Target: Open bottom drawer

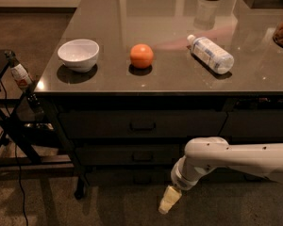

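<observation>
The bottom drawer [127, 177] is the shallow dark front at the foot of the wide drawer stack under the counter, and it looks pushed in. Its pull is too dark to make out. My gripper [166, 203], cream-coloured at the end of the white arm [226, 159], hangs low in front of the stack. It points down and left toward the floor. It sits a little below and to the right of the bottom drawer's middle and is not touching it.
Two taller dark drawers [141, 124] sit above, with narrower drawers [259, 121] to the right. On the counter stand a white bowl [79, 54], an orange [142, 55] and a lying plastic bottle [210, 53]. A black frame stand [19, 126] with a cable is at the left.
</observation>
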You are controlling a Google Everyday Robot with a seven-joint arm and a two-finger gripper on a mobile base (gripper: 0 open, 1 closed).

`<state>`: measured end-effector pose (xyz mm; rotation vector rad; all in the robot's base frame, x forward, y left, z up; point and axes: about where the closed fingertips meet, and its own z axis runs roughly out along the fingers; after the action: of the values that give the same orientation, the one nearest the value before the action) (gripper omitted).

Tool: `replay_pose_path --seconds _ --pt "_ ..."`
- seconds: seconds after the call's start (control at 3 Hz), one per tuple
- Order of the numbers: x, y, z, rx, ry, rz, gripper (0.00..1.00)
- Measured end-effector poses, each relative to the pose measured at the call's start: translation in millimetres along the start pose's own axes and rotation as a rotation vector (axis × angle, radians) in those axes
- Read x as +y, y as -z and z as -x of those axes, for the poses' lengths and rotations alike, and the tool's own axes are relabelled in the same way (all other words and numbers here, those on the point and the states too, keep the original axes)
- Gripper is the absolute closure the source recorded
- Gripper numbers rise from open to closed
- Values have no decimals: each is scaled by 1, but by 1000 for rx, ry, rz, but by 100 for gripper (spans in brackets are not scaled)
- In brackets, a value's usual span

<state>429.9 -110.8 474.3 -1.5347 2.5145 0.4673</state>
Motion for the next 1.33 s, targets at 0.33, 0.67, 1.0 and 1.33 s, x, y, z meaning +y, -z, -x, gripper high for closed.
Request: replay_pose_path --seconds 0.33,0.67,1.0,1.33 --pt "0 0 0 0 0 0 0" --pt "3 -31 -10 32 -9 10 0" --pt "-17 -109 -31 44 -73 18 0" --pt "-17 -109 -31 44 -74 19 0"
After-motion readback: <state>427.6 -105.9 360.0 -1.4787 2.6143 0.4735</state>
